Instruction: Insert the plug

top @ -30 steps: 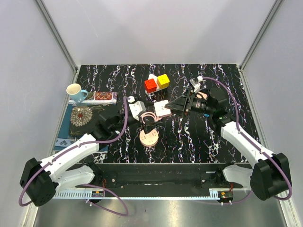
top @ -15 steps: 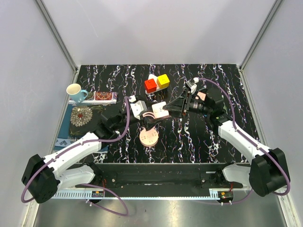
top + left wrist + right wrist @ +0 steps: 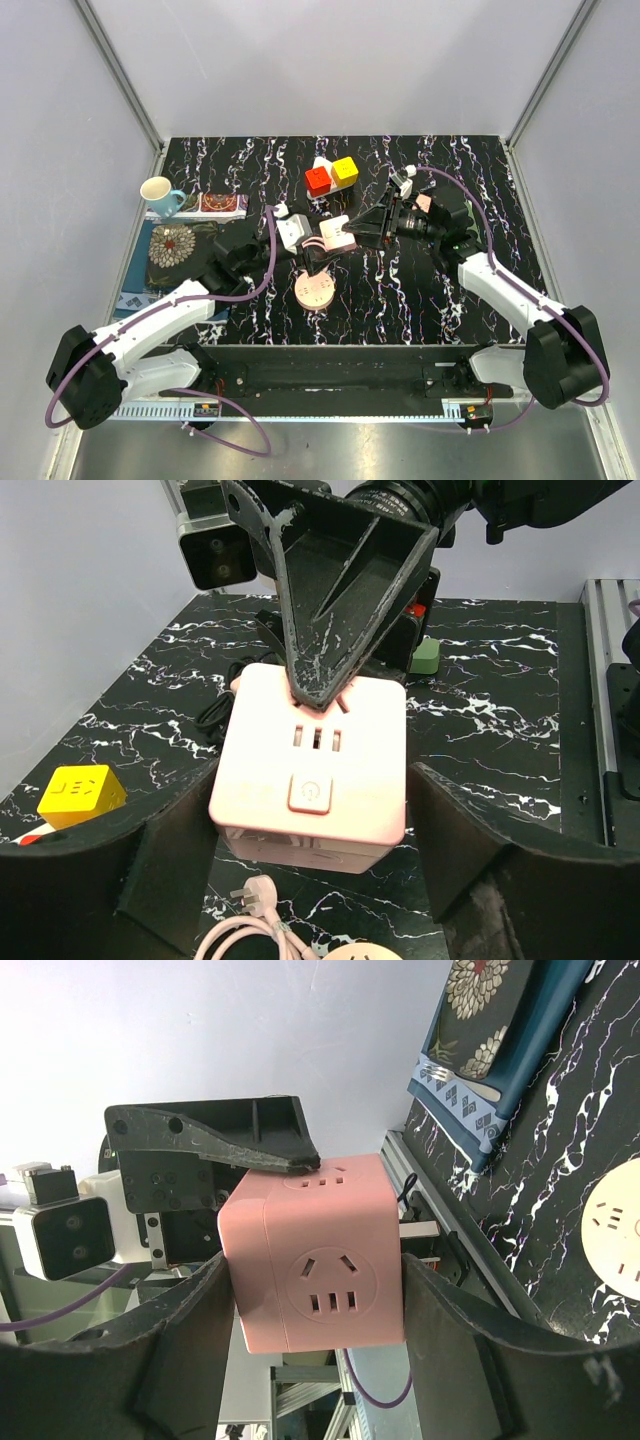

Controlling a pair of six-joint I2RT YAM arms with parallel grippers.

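Black, white-veined marble tabletop point(image 3: 400, 300) bearing a dark blue patterned rectangular mat point(image 3: 165, 245) along its left edge. Over the middle of the table both arms meet at a pink cube-shaped plastic socket block point(image 3: 337, 237), which is held clear of the surface. The right gripper point(image 3: 315, 1260) is clamped on this block: one black finger point(image 3: 190, 1330) lies flat against each of two opposite faces, so the jaws stand apart by the block's full width. The left gripper point(image 3: 312, 775) straddles the other two faces. Its fingers point(image 3: 170, 840) sit just beside the block, and whether they press on it cannot be told. A pale pink round socket disc point(image 3: 315, 292) lies on the table nearer the arm bases. A light blue ceramic mug with a cream inside point(image 3: 157, 190) stands at the far left. A red block point(image 3: 319, 181) and a yellow block point(image 3: 345, 171) touch each other at the far centre. The white three-pin plug on a pink cable point(image 3: 255, 892) lies on the tabletop beneath the raised block, apart from it.
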